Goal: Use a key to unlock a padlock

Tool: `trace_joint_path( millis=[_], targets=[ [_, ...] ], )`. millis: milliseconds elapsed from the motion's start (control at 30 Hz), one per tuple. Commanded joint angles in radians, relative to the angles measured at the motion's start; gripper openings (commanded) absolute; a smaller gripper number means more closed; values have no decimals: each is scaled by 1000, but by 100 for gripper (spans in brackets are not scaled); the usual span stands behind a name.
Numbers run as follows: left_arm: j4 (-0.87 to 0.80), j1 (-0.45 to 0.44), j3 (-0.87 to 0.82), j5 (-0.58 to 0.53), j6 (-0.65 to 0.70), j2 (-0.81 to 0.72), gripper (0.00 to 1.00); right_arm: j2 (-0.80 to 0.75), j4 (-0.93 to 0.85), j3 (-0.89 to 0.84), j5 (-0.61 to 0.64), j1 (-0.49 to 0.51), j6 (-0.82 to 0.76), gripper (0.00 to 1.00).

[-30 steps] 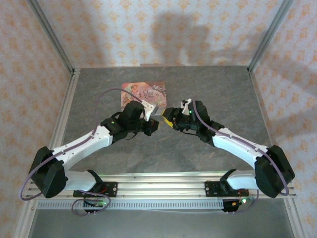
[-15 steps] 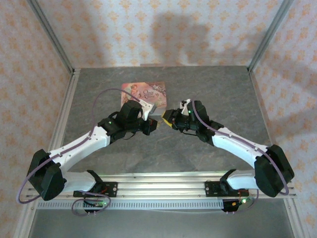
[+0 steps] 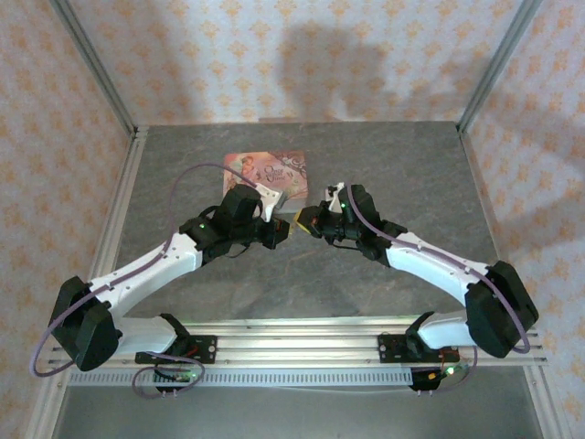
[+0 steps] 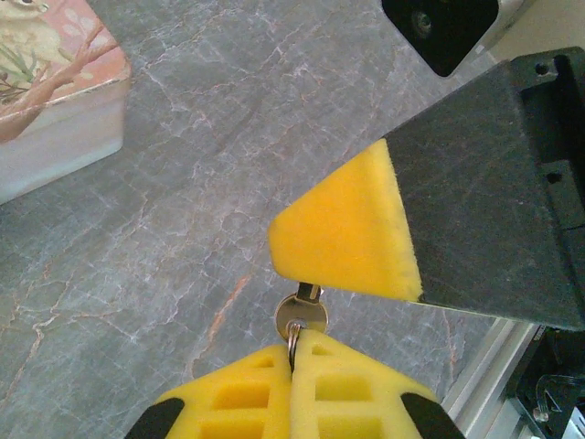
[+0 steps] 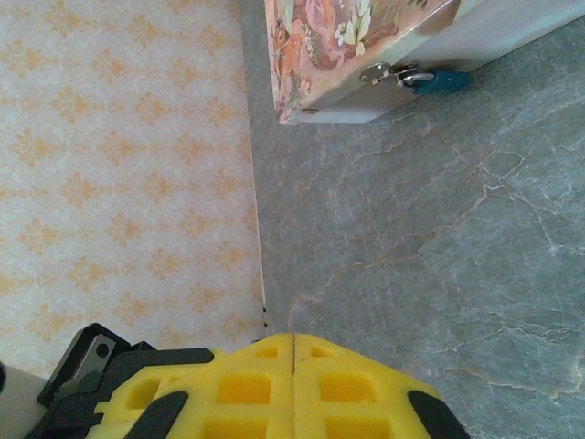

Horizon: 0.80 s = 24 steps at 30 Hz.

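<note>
Sticking out from the tightly closed left end effector [image 4: 292,346], the key [image 4: 302,315] is held by its ring; the right end effector [image 5: 292,340], pads pressed together, meets its blade. The blue padlock [image 5: 441,81] hangs from the latch of the pink tin [image 5: 338,37].

Beneath your right pincer [image 5: 292,347] lies a grey marbled table [image 3: 393,165], and beyond it, past the table's far edge, stands peach-patterned wallpaper [image 3: 274,64].

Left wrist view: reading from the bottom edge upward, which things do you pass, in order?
left gripper → key → right gripper
</note>
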Motion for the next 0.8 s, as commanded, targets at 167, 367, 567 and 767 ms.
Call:
trace_joint_path(
  millis=[167, 367, 567, 767],
  targets=[
    [-9, 9, 32, 20, -16, -29, 0, -19, -48, 51, 8, 12, -78, 0],
    [-19, 10, 27, 14, -13, -40, 0, -17, -48, 50, 22, 11, -87, 0],
    [-17, 10, 20, 15, -13, -41, 0, -24, -43, 46, 27, 11, -97, 0],
    [-9, 10, 16, 13, -14, -66, 31, -50, -22, 23, 45, 11, -124, 0]
  ],
)
